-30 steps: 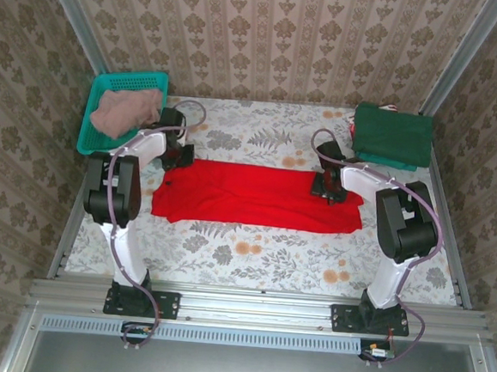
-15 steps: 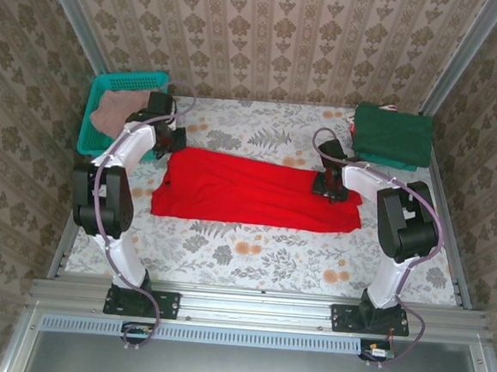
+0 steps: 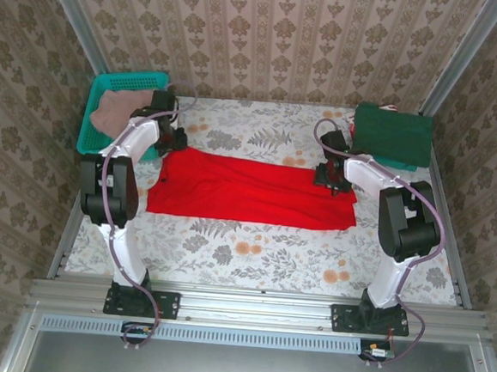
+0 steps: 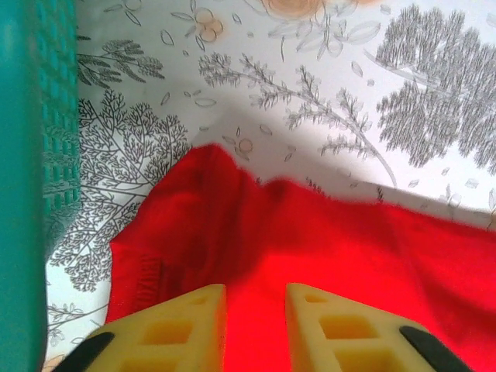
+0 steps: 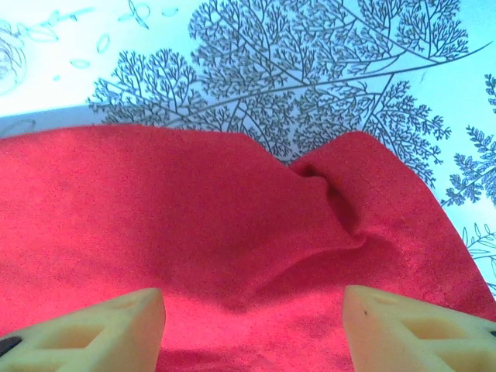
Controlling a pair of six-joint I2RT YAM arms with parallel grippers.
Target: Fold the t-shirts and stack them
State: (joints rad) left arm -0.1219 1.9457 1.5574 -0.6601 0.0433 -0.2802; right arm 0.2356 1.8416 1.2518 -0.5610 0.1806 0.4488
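bright red cloth t-shirt (image 3: 252,191): long flat band across mid floral-print table (image 3: 252,255). left gripper (image 4: 256,325): fingers slightly parted over its left end (nothing clamped). right gripper (image 5: 254,325): fingers wide apart over its right end, empty.

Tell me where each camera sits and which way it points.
Top external: fixed above and behind the arms, looking down at the table; both arms, left end effector and right end effector show.
Left wrist: on the left arm, looking down past its two yellow fingers at a corner of the red t-shirt near the teal basket.
Right wrist: on the right arm, looking down between its spread fingers at that shirt's other end.
Shared: all three see the red t-shirt.
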